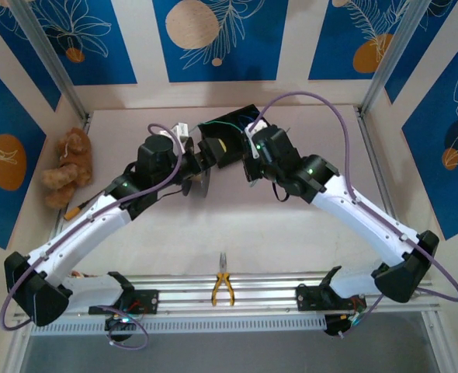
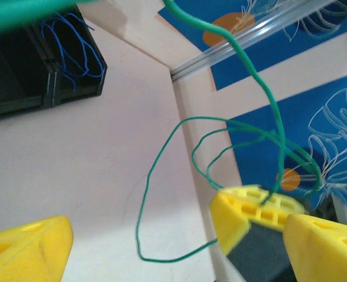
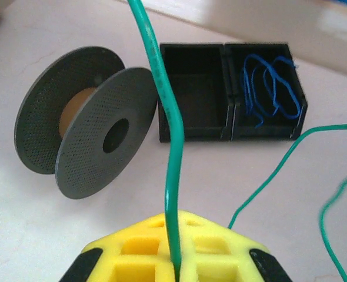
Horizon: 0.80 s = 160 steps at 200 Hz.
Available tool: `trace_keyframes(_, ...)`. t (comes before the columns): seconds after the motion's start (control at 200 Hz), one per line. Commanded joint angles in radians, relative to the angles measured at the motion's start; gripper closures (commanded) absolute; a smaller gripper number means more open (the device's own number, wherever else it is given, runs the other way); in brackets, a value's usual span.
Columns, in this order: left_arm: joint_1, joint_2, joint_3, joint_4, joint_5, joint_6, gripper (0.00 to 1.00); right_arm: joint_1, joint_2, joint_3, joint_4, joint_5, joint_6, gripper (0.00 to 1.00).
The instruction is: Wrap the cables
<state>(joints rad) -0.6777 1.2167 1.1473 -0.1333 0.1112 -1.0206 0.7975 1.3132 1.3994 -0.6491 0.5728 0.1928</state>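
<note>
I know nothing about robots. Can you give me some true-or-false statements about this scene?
The right gripper is shut on the green wire. True.
The blue wire lies loose on the tabletop. False: it lies in a compartment of the black box.
The green wire is wound on the spool. False: the spool is bare.
The left gripper is open. True.
The pliers have yellow handles. True.
</note>
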Motion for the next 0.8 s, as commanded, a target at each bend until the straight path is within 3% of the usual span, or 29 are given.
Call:
trace_keyframes(0.0,-0.006,0.044,0.086,0.125,-0.006,-0.094,0.06,0.043,-0.073,-0.05,0.14,0.122,-0.103,1.0)
trace_keyframes(0.22,-0.001,0.146,0.142,0.238,0.002,-0.179,0.08,0.074,-0.151,-0.139,0.203,0.121,-0.146,1.0)
trace_keyframes(0.355,0.023,0.18,0.149,0.251,-0.022,-0.225,0.17,0.089,-0.212,-0.205,0.239,0.075,-0.172,1.0)
trace_keyframes(0.52,0.052,0.201,0.174,0.254,-0.019,-0.232,0.43,0.092,-0.282,-0.269,0.238,-0.012,-0.185,1.0)
trace_keyframes(0.695,0.072,0.217,0.201,0.229,0.016,-0.218,1.0,0.085,-0.325,-0.313,0.226,-0.08,-0.191,1.0)
trace_keyframes(0.795,0.079,0.227,0.21,0.237,0.049,-0.202,1.0,0.069,-0.327,-0.324,0.212,-0.133,-0.187,1.0)
